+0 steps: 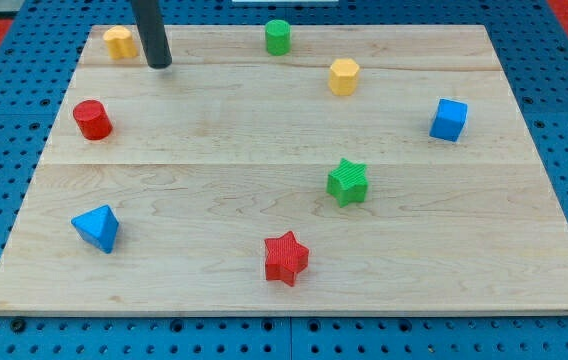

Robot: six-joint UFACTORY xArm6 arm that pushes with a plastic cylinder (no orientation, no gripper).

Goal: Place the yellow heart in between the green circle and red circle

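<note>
Nearest the view's bottom, the red star (285,257) sits on the wooden board (214,200), with the blue triangle (97,228) well off at its 9 o'clock near the board's left edge. Farther up, the green star (348,181) lies at about 1 o'clock from the red star. Beyond that come the red circle (92,119) by the left edge and the blue cube (448,119) far across at its 3 o'clock, by the right edge. Higher still, the yellow hexagon (344,76) stands at roughly 12 o'clock from the green star. Near the view's top, the green circle (278,36) rests at about 10 o'clock from the hexagon. The yellow heart (119,42) lies in the top-left corner, at about 1 o'clock from the red circle and at 9 o'clock, well apart, from the green circle. My tip (160,65) is down at the board just beside the heart, at about its 4 o'clock, with a narrow gap between them; it is a bare rod with no fingers, so it grasps nothing.
</note>
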